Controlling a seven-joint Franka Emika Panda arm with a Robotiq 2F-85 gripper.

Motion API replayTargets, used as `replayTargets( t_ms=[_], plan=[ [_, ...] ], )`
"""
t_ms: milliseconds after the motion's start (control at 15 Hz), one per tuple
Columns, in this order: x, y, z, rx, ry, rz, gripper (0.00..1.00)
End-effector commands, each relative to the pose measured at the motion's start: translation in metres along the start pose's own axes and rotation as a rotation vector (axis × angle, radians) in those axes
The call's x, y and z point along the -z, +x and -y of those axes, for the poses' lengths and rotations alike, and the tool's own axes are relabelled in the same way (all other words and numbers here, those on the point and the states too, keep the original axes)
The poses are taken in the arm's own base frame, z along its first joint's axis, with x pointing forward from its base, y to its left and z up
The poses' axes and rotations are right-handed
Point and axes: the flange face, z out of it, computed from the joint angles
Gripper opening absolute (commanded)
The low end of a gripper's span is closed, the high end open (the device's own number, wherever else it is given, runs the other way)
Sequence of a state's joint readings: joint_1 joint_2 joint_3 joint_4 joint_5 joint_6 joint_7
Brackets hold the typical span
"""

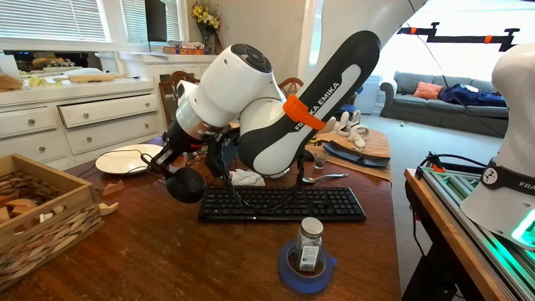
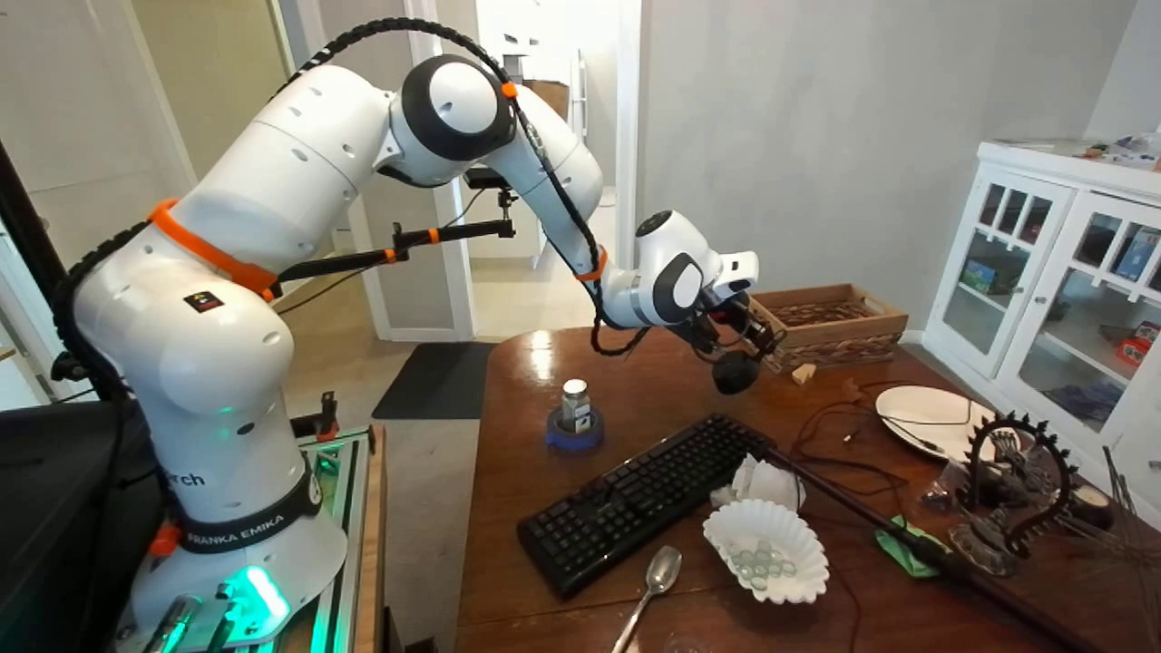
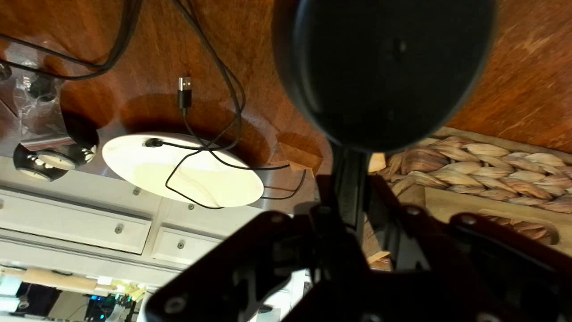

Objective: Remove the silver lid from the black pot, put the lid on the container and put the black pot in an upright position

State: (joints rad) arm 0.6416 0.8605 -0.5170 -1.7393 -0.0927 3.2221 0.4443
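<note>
A brown wooden table (image 1: 200, 259) is spreading under most of the scene, and a white Franka Emika Panda arm (image 2: 317, 145) is arching over it. The black band (image 2: 240, 531) around its base is reading FRANKA EMIKA, the letters "rch" are showing on the shell above, and an orange strap (image 1: 301, 112) is covering part of the same name on a link. A wood-framed wicker basket (image 1: 54, 236) is standing at the table's edge. A black keyboard (image 2: 648, 499) is lying flat, its key legends appearing too small to read, and a white plate (image 1: 129, 159) is lying under thin cables. The black Robotiq gripper (image 3: 351, 197) is clamping the straight handle (image 3: 350, 165) of the black pot (image 2: 736, 373), which is hanging tilted above the table, between basket and keyboard in an exterior view; which way its mouth is facing is not showing clearly. A roll of blue tape (image 1: 305, 284) is lying flat around the foot of an upright glass jar (image 1: 310, 241), whose white label (image 1: 309, 258) is carrying print too small to read. A silver lid (image 1: 312, 226) is sitting on the jar's top.
</note>
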Motion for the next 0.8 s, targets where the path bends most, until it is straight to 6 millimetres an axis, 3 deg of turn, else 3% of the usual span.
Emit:
replayTargets(
  t_ms=[0, 400, 600, 733],
  plan=[
    [0.0, 0.0, -0.001, 0.0, 0.001, 0.0, 0.23],
    [0.0, 0.001, -0.002, -0.004, -0.004, -0.001, 0.23],
    [0.003, 0.012, -0.021, 0.0, -0.084, -0.045, 0.23],
    [0.0, 0.003, -0.008, 0.008, -0.045, -0.023, 0.23]
  ],
)
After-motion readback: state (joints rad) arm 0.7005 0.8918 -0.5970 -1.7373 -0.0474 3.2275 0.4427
